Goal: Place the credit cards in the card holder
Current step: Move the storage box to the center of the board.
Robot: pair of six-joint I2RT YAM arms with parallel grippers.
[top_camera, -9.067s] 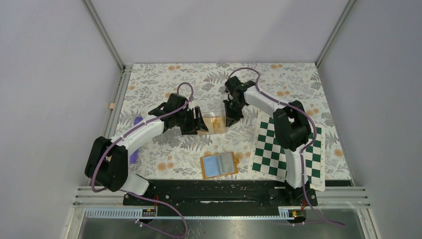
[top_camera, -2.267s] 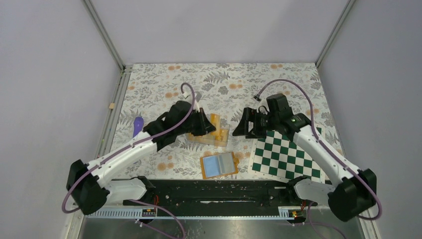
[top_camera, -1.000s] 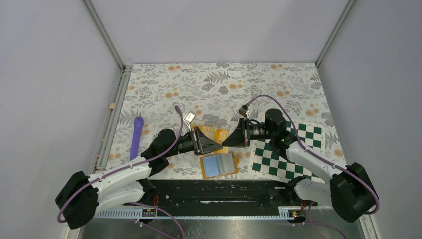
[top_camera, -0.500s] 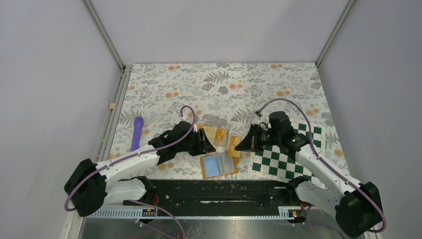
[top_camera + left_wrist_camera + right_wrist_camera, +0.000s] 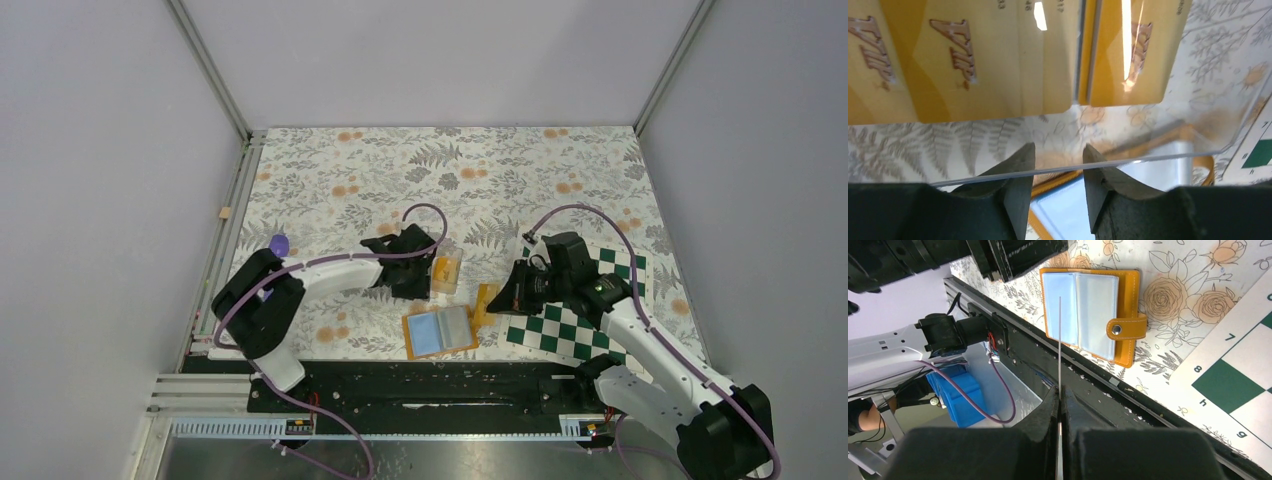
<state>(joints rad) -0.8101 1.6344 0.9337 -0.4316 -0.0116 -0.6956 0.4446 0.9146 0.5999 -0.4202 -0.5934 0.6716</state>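
R tool (image 5: 1059, 392) clamped on one credit card (image 5: 487, 300), edge-on just beside open card holder (image 5: 1093, 310). L tool (image 5: 1058, 160) w/ tips apart at clear box (image 5: 1158, 125) rim, more cards (image 5: 973, 60) inside.

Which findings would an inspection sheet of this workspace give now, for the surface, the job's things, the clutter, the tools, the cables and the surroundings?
Surface: floral cloth, lying flat.
Job's things: wallet lies open near the front edge; one card in the right tool; more cards in the clear box.
Clutter: chess board on the right; purple thing on the left, partly hidden.
Tools: left tool open at the box's edge; right tool shut on the card.
Cables: purple cables loop over both arms.
Surroundings: grey walls, metal frame.
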